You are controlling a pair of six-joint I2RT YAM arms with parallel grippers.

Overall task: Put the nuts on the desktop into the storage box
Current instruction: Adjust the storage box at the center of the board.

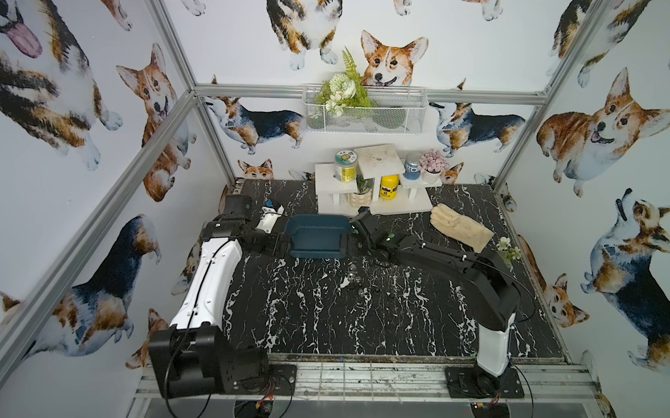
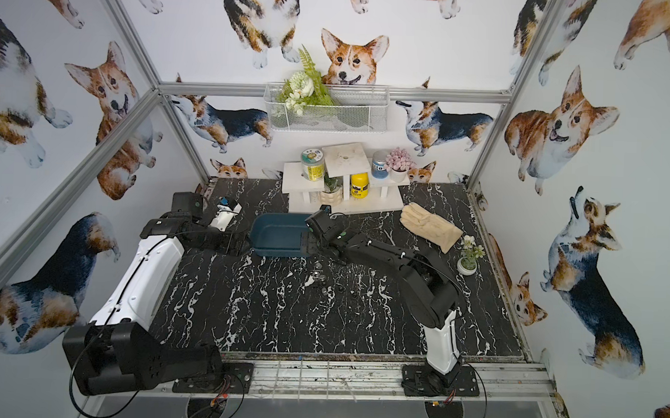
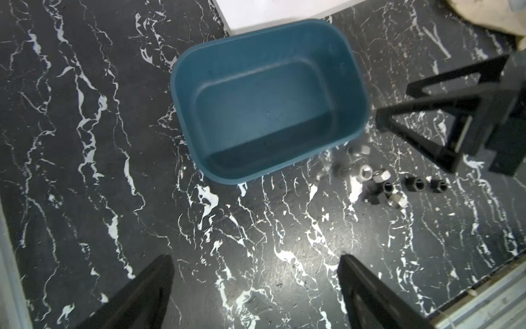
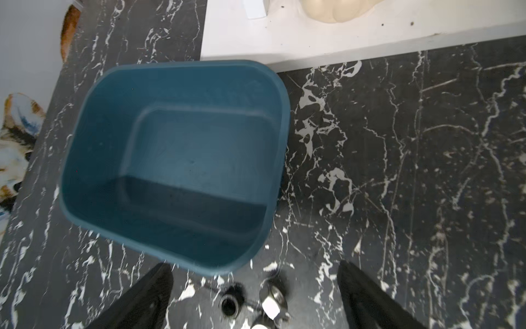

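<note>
The nuts (image 3: 381, 185) are tiny. Some are shiny silver and some are black, and about eight can be counted. They are spread in a loose bunch on the desktop (image 3: 85, 171), near its middle. The bunch is just beside the front wall of the storage box (image 3: 256, 114), by its right front corner. No nut is seen inside the box yet.

The nuts are probably hard, light and smooth, so they could easily slip or be flicked away. Each one is best picked up alone, from above, and squeezed on two of its flat sides. The nuts at the outside of the bunch look easiest to take first. The black ones are hard to spot on the black top.

The box is set closer to the back edge of the desktop, right in front of the white shelf stand (image 1: 372, 204).

The left gripper (image 3: 254, 256) is held by the left short side of the box. Its jaws are spread wide and nothing is held.

The right gripper (image 4: 254, 263) is held by the right short side. Its jaws are wide too and nothing is held. A few nuts are seen below, between its fingers. Whether they are touched cannot be told.
</note>
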